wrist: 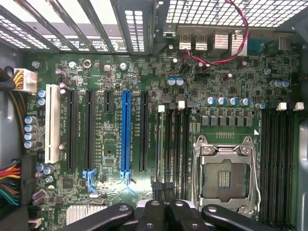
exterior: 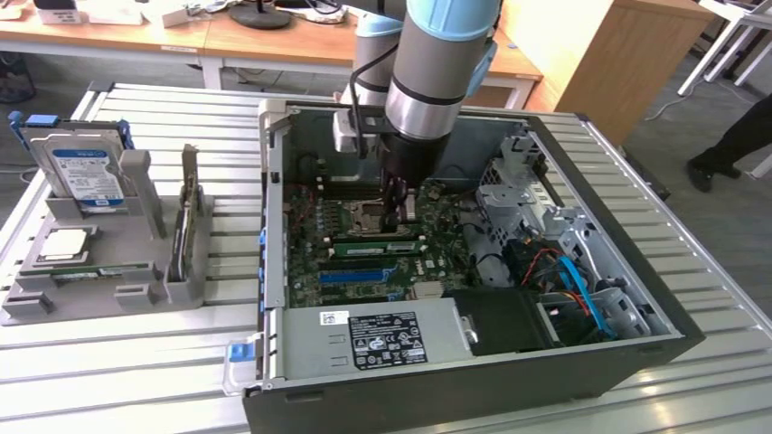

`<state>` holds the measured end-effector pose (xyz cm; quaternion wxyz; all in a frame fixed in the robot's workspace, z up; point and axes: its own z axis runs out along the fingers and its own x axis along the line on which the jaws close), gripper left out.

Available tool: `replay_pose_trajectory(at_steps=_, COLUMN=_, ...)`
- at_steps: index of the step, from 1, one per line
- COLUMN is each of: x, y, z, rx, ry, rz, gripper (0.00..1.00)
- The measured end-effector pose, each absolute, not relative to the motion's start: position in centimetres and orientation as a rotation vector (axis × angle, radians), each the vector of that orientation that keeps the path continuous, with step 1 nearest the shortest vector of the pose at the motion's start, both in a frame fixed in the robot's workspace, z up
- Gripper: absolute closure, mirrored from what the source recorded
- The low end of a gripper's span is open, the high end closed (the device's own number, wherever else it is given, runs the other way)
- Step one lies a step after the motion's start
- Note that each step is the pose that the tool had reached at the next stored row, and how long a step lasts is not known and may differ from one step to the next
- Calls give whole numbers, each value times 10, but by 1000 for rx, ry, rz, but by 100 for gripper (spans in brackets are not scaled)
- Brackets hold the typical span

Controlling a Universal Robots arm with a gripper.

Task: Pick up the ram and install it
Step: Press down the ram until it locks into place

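Jaws of the gripper [exterior: 402, 210] clenched, low over the motherboard [wrist: 115, 159]. The ram [exterior: 376, 245] sits seated in its slot just beside them. Hard drive's [exterior: 85, 176] blue-and-white label: unreadable.

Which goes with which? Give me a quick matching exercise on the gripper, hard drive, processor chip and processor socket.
1 gripper
2 hard drive
3 processor chip
4 processor socket

a lying flat in the grey holder
b empty
c shut, inside the computer case
d standing upright in the grey holder

Pairs: 1-c, 2-d, 3-a, 4-b
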<state>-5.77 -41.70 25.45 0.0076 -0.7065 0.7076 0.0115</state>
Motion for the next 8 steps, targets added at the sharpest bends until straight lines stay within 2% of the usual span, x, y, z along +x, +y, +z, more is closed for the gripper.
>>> replay_pose_trajectory(at_steps=8, x=-55, y=-417, z=255, rx=-2209, ry=2212, rz=36, gripper=89)
